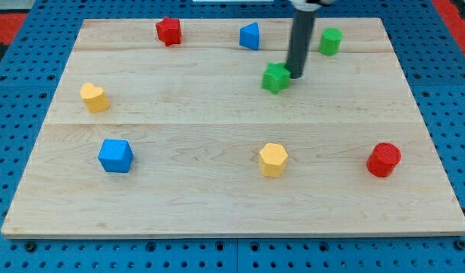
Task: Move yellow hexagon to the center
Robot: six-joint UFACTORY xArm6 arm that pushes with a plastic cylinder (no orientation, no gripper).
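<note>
Toward the view's bottom from my tip (295, 75), well apart: yellow hexagon (273, 159); tip touches green block (276, 77); no pincer fitted, nothing held.

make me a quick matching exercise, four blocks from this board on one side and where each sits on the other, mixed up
Blocks:
1. yellow hexagon
2. red cylinder
3. blue cube
4. green star

Places:
A. touching my tip, on its left in the view
B. view's lower left
C. view's lower right
D. bottom middle, slightly right

Pairs: 1-D, 2-C, 3-B, 4-A
</note>
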